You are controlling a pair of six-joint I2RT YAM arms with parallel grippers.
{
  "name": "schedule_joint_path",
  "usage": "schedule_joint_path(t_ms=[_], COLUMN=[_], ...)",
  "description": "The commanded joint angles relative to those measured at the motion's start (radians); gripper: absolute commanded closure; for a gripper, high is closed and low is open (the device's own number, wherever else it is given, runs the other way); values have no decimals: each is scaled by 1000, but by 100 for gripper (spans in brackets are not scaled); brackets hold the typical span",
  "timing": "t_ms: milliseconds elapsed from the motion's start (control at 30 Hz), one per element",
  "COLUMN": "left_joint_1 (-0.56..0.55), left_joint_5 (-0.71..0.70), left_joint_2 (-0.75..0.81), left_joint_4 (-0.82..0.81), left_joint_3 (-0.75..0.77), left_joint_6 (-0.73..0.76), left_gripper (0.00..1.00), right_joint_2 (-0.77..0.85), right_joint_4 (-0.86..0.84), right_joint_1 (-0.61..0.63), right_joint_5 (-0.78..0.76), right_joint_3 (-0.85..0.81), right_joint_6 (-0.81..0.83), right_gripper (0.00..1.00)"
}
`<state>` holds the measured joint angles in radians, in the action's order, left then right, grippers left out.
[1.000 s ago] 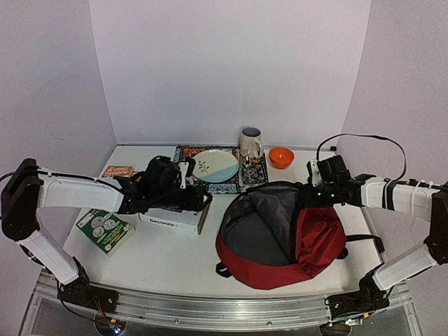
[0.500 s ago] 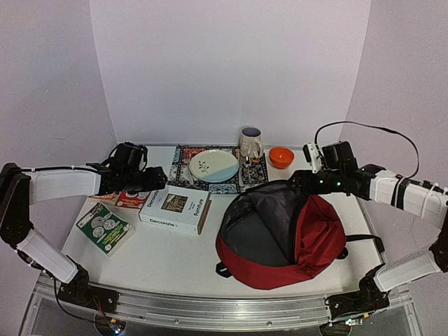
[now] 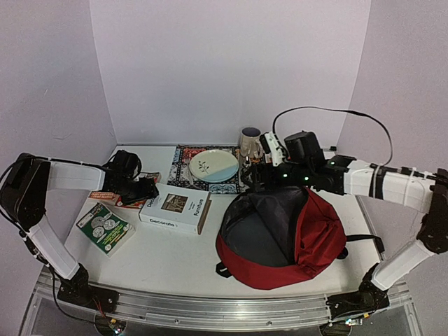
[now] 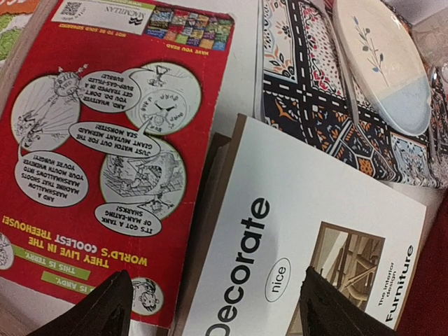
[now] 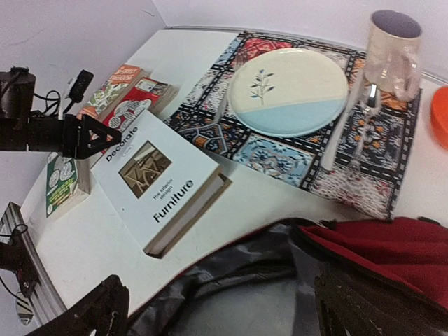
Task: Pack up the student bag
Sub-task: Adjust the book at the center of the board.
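The student bag (image 3: 318,238) lies slumped by the table's (image 3: 168,259) near edge, right of centre, its mouth gaping. Being soft and light, it will likely sag, so the opening's rim (image 3: 299,222) looks the best hold. The left gripper (image 4: 213,304) and right gripper (image 5: 217,308) are both spread wide, holding nothing.

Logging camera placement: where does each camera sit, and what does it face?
Top external: behind the near edge of the table, looking down; left gripper, right gripper show.
Left wrist: over red paperback and white hardcover "Decorate" book; own fingertips show.
Right wrist: above dark-red fabric backpack, facing that book; own fingertips show.
Shared: the book, all views.
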<state>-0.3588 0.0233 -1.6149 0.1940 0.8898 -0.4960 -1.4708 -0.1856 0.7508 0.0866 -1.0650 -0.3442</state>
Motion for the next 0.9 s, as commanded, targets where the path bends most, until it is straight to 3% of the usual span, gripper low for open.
schedule_joint_path(t_ms=[0,233,500,667,867], left_joint_1=[1,0,-78,-76,-32], left_joint_5=[104,281,415,343,299], left_joint_2=[-21,14,173,293,230], left_joint_4=[11,15,4,-46,-169], left_joint_3=[3,-58,-170,-241,-258], left_joint_6=[15,10,-75,-157,-223], left_gripper=[18,23,28,28,32], right_joint_2=[-127,-291,-401,-454,-498], right_joint_4=[-104,-120,-112,-85,-39], right_joint_1=[63,129,143,143,143], right_joint_5=[39,54,37,-4,-40], right_joint_3=[-97,-200,-263,-309,-368], right_joint_6=[-56,-99,-122,-112,-91], right_gripper=[7,4,4,4,5])
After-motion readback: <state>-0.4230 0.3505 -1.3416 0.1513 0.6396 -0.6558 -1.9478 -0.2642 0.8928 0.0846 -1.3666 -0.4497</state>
